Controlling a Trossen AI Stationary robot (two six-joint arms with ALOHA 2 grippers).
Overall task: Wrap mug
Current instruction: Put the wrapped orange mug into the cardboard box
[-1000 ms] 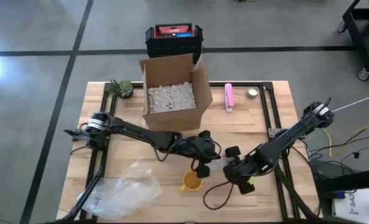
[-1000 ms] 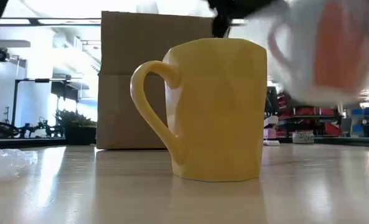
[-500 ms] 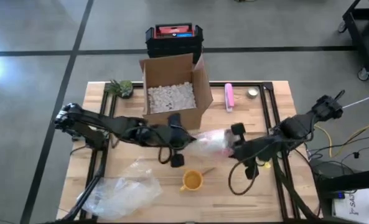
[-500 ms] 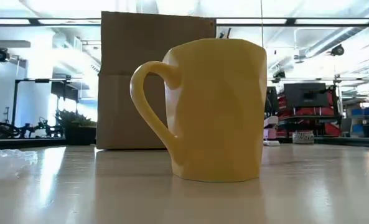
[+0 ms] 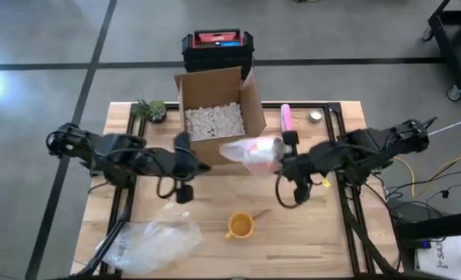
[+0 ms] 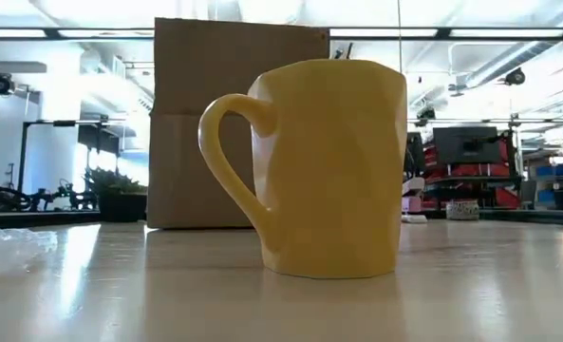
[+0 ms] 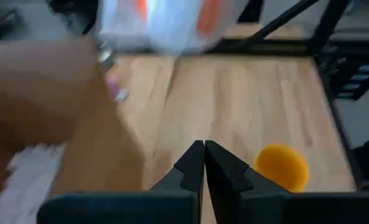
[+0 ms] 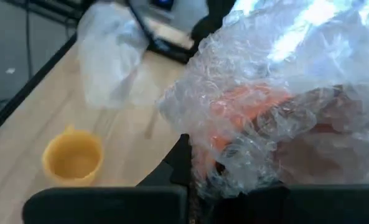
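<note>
My right gripper (image 5: 279, 165) is shut on a bundle of clear bubble wrap with an orange mug inside (image 5: 252, 154), held up beside the near right corner of the cardboard box (image 5: 212, 117). The same bundle (image 8: 277, 118) fills the right wrist view. A bare yellow mug (image 5: 240, 225) stands upright on the table near the front, close up in the low view (image 6: 319, 166). My left gripper (image 5: 199, 166) is shut with nothing in it, left of the bundle, in front of the box; the left wrist view shows its fingertips (image 7: 204, 146) together. My right gripper holds the wrapped bundle by the bubble wrap on its right side (image 8: 218, 158), coming from the table's right. The wrap bulges over the fingers (image 8: 183, 163) and hides their tips. The bundle is lifted clear of the table.
The open box holds white packing peanuts (image 5: 213, 123). A loose sheet of bubble wrap (image 5: 152, 237) lies at the front left. A small plant (image 5: 151, 109), a pink tube (image 5: 287, 118) and a small tin (image 5: 316, 117) sit along the far edge.
My right gripper has carried the wrapped bundle up from beside the yellow mug toward the table's far edge, up to the box's corner. My left gripper has drawn back toward the table's left. The yellow mug has stayed where it was.
</note>
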